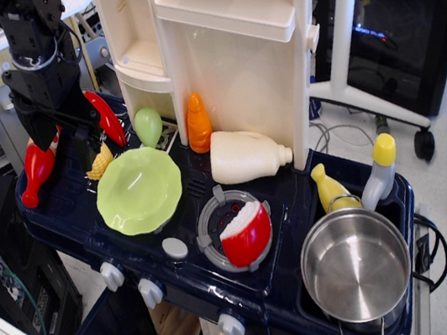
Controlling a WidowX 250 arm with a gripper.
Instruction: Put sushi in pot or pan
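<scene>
Hovering far from the sushi (246,234), the pincer (56,130) seems parted, apparently holding nothing.

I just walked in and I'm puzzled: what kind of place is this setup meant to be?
Most likely a toy play kitchen in a lab: a dark blue plastic counter with burner knobs, toy food such as the sushi, and a steel pot.

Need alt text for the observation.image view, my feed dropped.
The red-and-white sushi sits on the grey burner of a toy stove, left of the empty steel pot in the sink. The gripper hangs far back left, beyond the green plate.
</scene>
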